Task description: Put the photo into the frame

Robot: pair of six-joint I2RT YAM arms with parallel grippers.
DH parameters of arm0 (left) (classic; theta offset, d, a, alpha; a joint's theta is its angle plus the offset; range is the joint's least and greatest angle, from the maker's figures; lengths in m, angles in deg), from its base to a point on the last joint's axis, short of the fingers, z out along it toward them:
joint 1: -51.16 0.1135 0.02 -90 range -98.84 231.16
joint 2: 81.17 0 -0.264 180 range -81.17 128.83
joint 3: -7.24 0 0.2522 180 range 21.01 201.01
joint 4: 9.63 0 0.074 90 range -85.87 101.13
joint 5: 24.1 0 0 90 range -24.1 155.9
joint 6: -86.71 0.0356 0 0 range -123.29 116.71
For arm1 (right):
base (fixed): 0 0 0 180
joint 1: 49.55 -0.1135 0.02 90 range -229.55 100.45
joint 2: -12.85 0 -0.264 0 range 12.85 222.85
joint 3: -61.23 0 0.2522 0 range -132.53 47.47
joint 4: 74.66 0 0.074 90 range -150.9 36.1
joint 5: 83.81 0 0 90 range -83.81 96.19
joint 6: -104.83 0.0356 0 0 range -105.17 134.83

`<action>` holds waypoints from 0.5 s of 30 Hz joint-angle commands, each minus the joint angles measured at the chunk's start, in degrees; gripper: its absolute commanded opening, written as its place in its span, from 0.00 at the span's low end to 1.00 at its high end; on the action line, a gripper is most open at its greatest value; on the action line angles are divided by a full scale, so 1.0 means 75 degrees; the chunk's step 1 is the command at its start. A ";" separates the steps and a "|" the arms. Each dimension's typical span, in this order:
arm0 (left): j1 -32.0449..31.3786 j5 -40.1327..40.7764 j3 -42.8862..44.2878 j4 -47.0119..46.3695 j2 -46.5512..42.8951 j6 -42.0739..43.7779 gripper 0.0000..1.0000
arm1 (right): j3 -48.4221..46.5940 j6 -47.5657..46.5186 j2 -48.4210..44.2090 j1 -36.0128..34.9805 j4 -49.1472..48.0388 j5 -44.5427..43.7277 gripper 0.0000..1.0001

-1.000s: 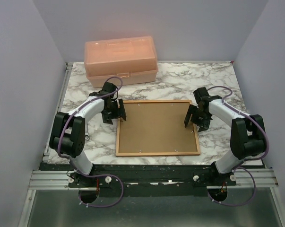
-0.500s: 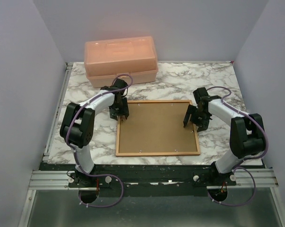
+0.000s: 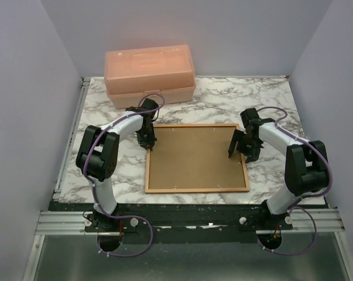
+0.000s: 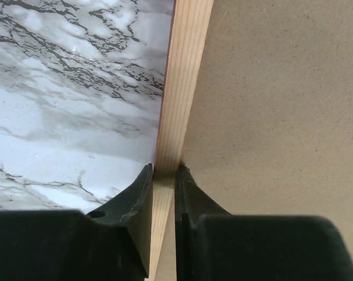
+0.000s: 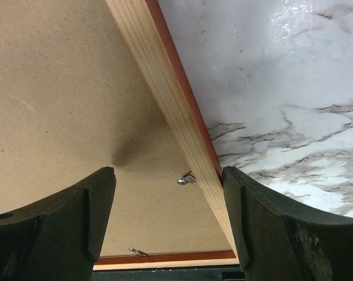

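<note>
Frame (image 3: 196, 189) lies back-up mid-table (image 3: 252, 99), brown backing board (image 3: 194, 155) seated in it; photo not visible in any view. Left gripper (image 4: 164, 175) has just moved in and pinched the frame's left rail near the far corner. Right gripper (image 5: 167, 181) is unchanged, wide open, straddling the right rail without holding it. Frame looks secured for handling.

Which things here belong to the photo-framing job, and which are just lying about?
Job: frame, back up; backing board seated in it; left gripper, shut on the frame's left rail; right gripper, open astride the right rail. Photo not in view.
Lying about: peach box, at the back.
</note>
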 commanded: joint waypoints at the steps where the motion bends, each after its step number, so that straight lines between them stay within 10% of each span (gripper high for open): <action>1: -0.0104 -0.0085 -0.0126 -0.0116 0.0348 -0.0166 0.00 | 0.0104 -0.0033 0.0000 0.0023 -0.0041 0.0212 0.80; 6: -0.0077 -0.0088 -0.0051 -0.0051 -0.0065 0.0015 0.00 | 0.0252 -0.0004 -0.0118 0.0024 0.0084 0.0168 0.84; 10: -0.0002 -0.0105 0.0111 0.0130 -0.0676 0.0132 0.59 | 0.0390 0.0083 -0.0297 0.0023 0.0283 -0.0009 0.92; 15: 0.0054 0.0028 0.0233 0.0485 -0.1586 0.0447 0.71 | 0.0578 0.0108 -0.0334 0.0023 0.0125 0.0447 0.93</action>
